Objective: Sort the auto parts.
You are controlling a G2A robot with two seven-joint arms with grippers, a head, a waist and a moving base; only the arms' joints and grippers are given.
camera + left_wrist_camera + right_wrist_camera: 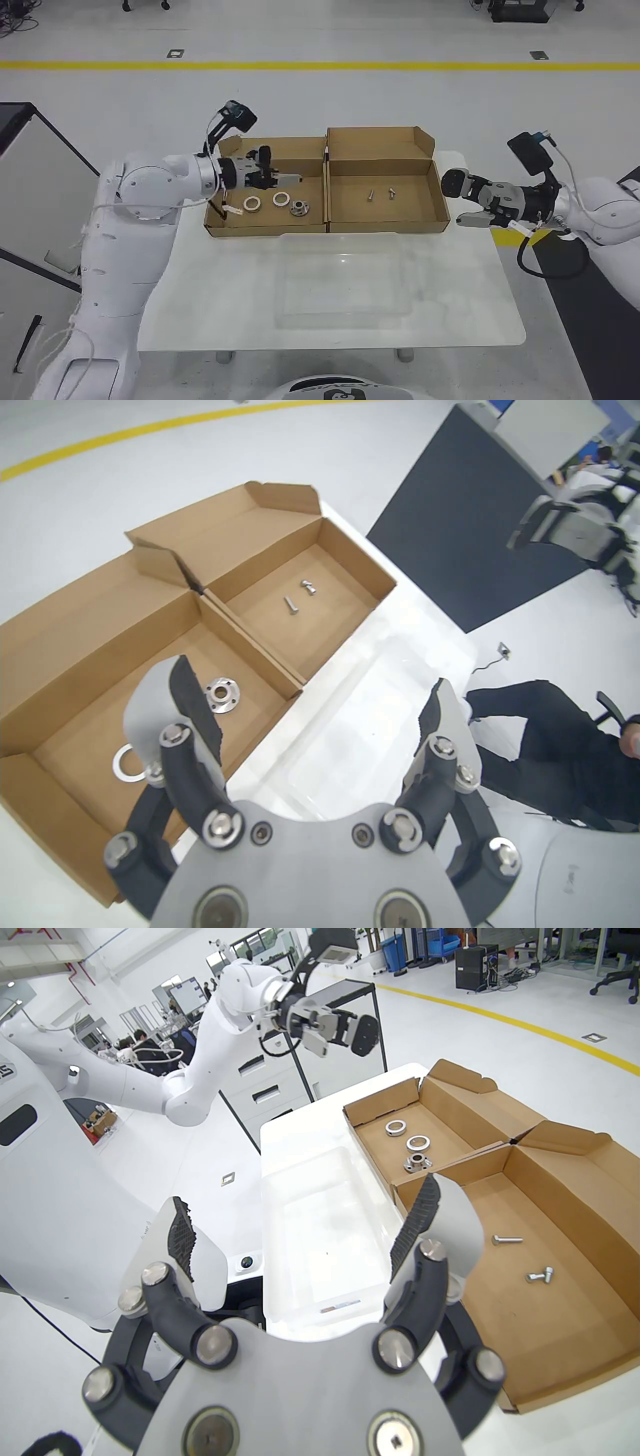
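Two open cardboard boxes stand side by side at the table's back. The left box (266, 228) holds two flat rings (253, 204) (281, 199) and a flanged hub (299, 208). In the right box (412, 206) lie three small bolts (369, 194) (391, 192). My left gripper (262, 168) hangs open and empty above the left box's back part. My right gripper (468, 200) is open and empty just off the right box's outer end. In the right wrist view the bolts (506, 1240) (540, 1275) lie close by its fingers.
A clear plastic bin (345, 290) sits in the middle of the white table, in front of the boxes. A dark-framed cabinet (30, 170) stands left of the table. A seated person in black (550, 745) is off the table's side.
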